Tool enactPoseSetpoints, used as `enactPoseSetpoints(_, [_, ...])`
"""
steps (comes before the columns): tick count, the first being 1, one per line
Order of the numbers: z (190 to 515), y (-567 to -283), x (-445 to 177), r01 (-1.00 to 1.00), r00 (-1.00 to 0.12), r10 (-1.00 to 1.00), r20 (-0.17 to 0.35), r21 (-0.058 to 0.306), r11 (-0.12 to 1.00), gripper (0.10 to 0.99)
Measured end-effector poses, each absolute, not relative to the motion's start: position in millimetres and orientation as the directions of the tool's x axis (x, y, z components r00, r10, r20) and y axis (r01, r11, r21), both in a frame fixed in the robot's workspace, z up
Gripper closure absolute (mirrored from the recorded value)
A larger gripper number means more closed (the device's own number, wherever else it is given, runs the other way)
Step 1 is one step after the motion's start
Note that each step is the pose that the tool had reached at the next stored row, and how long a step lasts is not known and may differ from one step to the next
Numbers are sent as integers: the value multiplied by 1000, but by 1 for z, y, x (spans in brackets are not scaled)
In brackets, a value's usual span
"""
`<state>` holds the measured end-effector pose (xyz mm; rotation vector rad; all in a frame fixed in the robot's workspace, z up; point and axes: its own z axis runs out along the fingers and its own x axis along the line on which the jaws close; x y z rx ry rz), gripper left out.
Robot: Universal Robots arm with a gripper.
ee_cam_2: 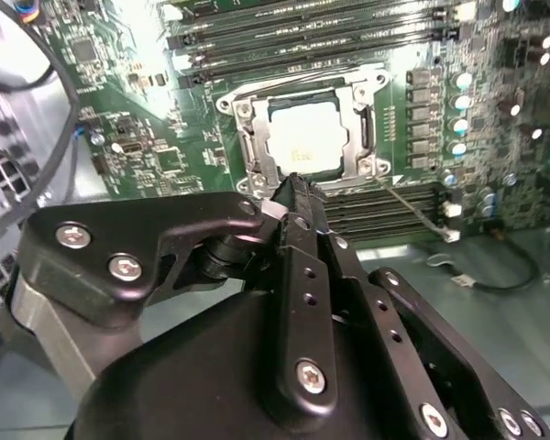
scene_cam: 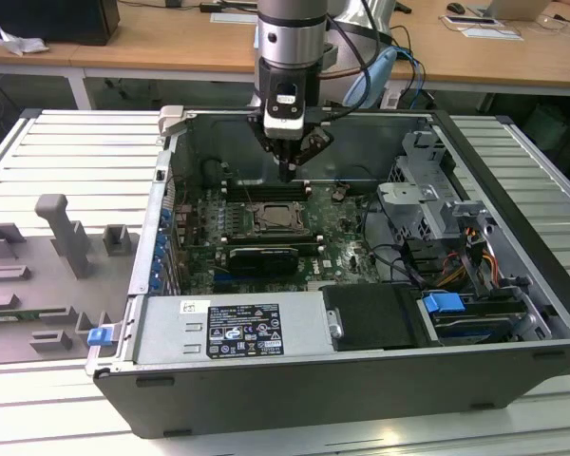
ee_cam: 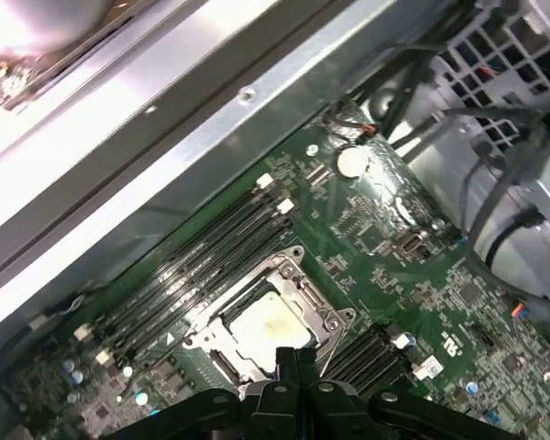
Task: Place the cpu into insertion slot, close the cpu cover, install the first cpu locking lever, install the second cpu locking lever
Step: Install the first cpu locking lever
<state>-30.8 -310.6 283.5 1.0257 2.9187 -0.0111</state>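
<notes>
I see my arm (scene_cam: 290, 43) hanging straight down, wrist vertical, the gripper (scene_cam: 287, 172) pointing downward with its fingers (ee_cam_2: 298, 206) pressed together tip to tip.

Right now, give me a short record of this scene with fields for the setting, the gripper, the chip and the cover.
setting: open computer case, circuit board exposed
gripper: inside the case, hanging just above the socket; in both wrist views its tip is near the chip's edge
grip: fingers together, holding nothing
chip: seated in the socket, pale face up
cover: lying flat around the chip, which shows through its window
</notes>
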Motion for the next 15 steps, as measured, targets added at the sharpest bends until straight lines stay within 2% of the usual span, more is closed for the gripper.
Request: enactPoseSetpoints(15, [278,-311,-31,316,-948,316,-35,2,949,980])
